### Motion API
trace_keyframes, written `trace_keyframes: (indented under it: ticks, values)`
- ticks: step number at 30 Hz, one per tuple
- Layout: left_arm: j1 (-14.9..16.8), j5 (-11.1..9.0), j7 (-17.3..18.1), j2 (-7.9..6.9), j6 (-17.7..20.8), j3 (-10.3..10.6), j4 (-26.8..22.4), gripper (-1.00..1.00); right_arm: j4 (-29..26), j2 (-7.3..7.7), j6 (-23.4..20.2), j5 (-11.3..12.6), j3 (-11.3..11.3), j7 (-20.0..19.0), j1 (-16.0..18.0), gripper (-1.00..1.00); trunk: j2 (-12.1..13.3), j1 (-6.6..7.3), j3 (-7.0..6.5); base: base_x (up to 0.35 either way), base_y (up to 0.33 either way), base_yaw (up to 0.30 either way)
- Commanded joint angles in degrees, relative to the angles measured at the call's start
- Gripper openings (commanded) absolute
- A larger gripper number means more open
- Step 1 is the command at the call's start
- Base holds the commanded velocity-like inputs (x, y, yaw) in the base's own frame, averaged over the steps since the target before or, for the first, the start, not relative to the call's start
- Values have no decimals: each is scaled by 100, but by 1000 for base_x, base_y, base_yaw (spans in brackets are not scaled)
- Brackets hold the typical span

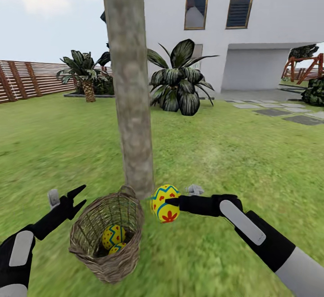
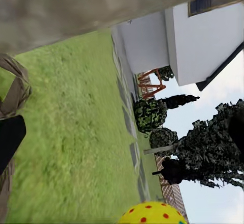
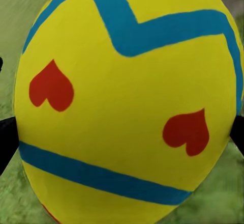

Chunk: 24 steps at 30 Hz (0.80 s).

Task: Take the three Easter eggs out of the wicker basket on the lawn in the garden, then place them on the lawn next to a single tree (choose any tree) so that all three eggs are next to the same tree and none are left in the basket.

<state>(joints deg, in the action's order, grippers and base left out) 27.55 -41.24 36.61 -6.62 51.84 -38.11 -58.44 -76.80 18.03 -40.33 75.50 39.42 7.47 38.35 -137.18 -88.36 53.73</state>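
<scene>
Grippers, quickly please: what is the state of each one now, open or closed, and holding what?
Left gripper: open, holding nothing, beside the basket.
Right gripper: closed on one egg, held near the tree trunk.

You see a smooth, matt painted egg [image 1: 165, 204], a rough open-weave twig basket [image 1: 108, 238], mottled rough bark on the tree [image 1: 130, 108], and coarse grass on the lawn [image 1: 234, 153].
</scene>
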Motion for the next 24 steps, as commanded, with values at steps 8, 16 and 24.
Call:
trace_keyframes:
  ticks: [8, 16, 24]
  values:
    - [4, 11, 22, 259, 59, 66, -27, 100, 489, 10, 350, -702, -12, 82, 6, -100, -3, 0, 4, 136, -319, -15]
    - [-8, 11, 27, 801, 29, 1429, -51, 100, 1054, -142, 1173, -2840, 2, 1669, 6, -100, -3, 0, -22, 137, -320, 188]
    - [-27, 3, 3, 1207, -48, 2386, -28, 100, 1421, -337, 1237, -3331, 42, 1775, 6, -100, -3, 0, -63, 137, -320, 259]
